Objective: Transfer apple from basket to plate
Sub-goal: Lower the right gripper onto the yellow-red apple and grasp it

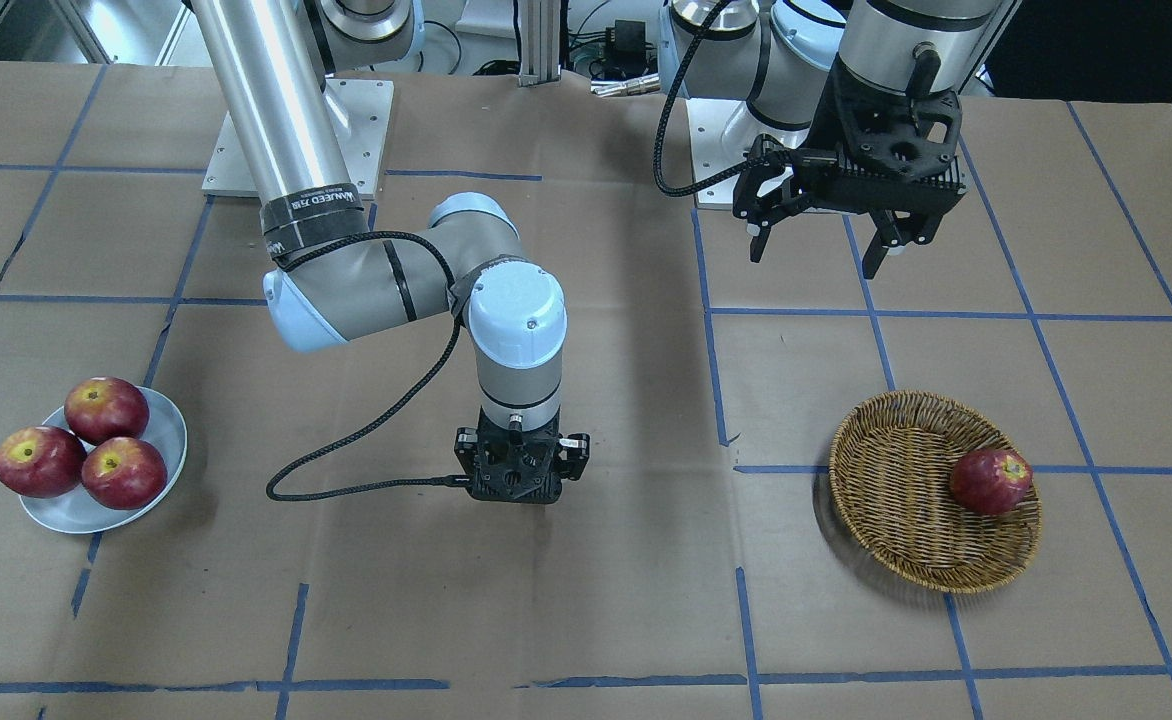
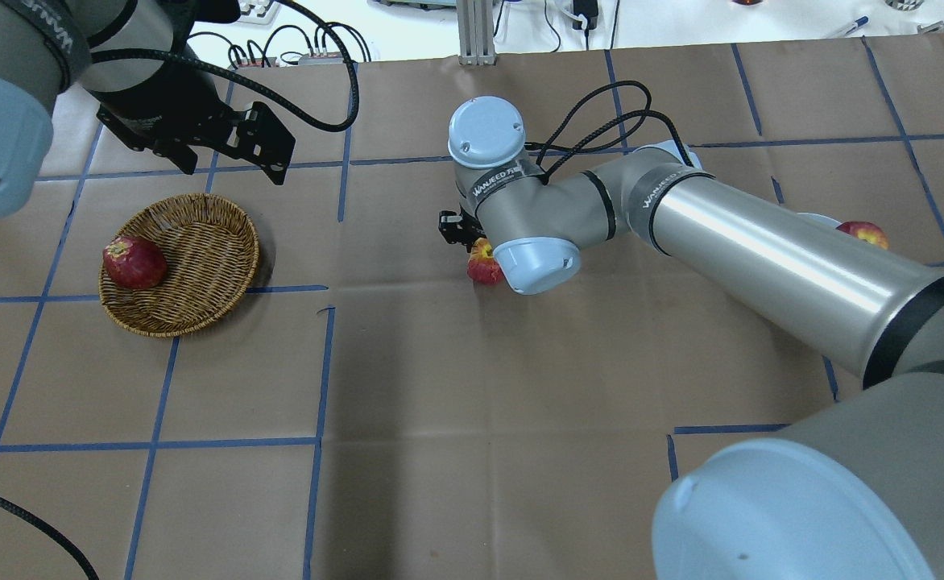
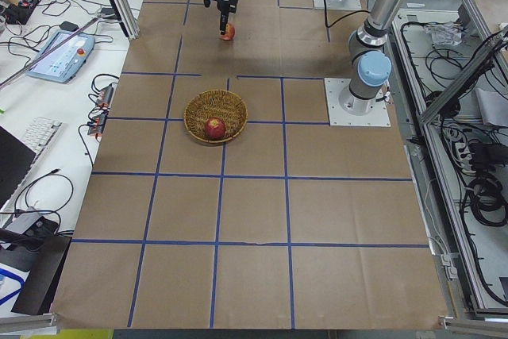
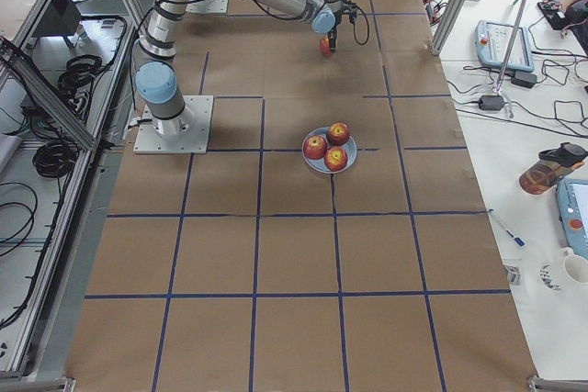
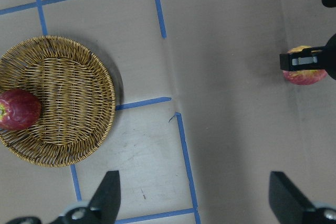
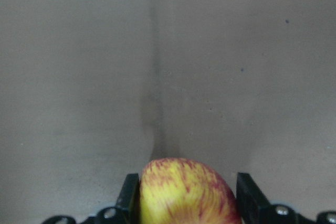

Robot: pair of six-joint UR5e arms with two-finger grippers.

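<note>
The apple [image 6: 184, 184], pinkish-red with yellow streaks, sits between my right gripper's [image 6: 186, 195] fingers, low over the bare paper mid-table. It also shows in the overhead view [image 2: 484, 264] and the left wrist view [image 5: 304, 74]. I cannot tell whether it rests on the table. The basket [image 1: 886, 480] holds one dark red apple [image 1: 990, 481] at its edge. My left gripper [image 1: 816, 255] is open and empty, high up beside the basket on the robot's side. The plate [image 1: 171, 430] carries three red apples.
The right arm's elbow and forearm [image 2: 722, 242] stretch across the table above the plate side and hide most of the plate in the overhead view. Brown paper with blue tape lines [image 1: 711, 340] covers the table.
</note>
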